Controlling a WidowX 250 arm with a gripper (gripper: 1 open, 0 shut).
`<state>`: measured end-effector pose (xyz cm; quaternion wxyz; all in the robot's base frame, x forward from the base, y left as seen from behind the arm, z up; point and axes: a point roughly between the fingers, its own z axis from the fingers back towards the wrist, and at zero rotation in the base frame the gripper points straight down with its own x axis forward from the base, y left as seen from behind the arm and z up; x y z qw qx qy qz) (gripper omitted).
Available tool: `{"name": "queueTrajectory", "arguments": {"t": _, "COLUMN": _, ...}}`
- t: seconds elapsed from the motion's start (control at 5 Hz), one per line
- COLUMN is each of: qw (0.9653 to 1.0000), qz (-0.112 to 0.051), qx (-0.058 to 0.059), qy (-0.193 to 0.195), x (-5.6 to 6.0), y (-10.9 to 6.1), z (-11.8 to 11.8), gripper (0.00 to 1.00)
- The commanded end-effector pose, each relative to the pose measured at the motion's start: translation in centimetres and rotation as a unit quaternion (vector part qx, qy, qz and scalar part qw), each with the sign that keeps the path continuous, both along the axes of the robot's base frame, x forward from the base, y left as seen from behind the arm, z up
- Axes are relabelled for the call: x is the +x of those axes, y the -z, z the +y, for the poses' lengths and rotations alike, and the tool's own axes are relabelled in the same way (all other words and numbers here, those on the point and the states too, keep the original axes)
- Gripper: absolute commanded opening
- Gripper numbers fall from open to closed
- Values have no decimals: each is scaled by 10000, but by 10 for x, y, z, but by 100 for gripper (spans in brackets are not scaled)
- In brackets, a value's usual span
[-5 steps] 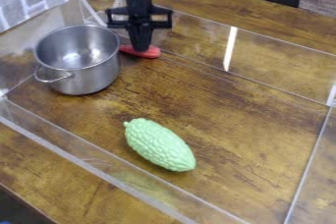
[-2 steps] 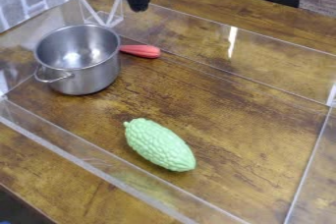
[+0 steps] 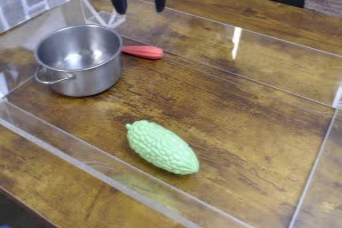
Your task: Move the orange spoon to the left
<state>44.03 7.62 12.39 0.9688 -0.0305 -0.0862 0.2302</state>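
Note:
The orange spoon (image 3: 144,52) lies flat on the wooden table just right of the steel pot (image 3: 80,59), its red-orange bowl showing and its handle hard to make out. My gripper (image 3: 138,5) hangs above and behind the spoon at the top of the view. Its two dark fingers are spread apart with nothing between them, well clear of the spoon.
A bumpy green gourd (image 3: 162,146) lies in the front middle of the table. Clear plastic walls (image 3: 235,48) enclose the wooden work area. The pot stands at the left, close against the spoon.
My gripper was down on the spoon with its fingers shut. It has since risen away from the spoon and its fingers have opened. The spoon stays beside the pot.

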Motion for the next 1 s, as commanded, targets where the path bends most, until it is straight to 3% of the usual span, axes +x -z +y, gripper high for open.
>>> {"name": "queueTrajectory", "arguments": {"t": 0.0, "qw": 9998, "qz": -135, "qx": 82, "qy": -120, "x": -1, "y": -7, "z": 2, "gripper": 100}}
{"name": "queueTrajectory", "arguments": {"t": 0.2, "qw": 9998, "qz": 3, "qx": 84, "qy": -181, "x": -1, "y": 7, "z": -4, "gripper": 100}}
{"name": "queueTrajectory", "arguments": {"t": 0.6, "qw": 9997, "qz": 193, "qx": 50, "qy": -158, "x": 11, "y": 68, "z": -4, "gripper": 100}}
{"name": "queueTrajectory", "arguments": {"t": 0.8, "qw": 9997, "qz": 198, "qx": 68, "qy": 142, "x": 17, "y": 69, "z": -6, "gripper": 0}}
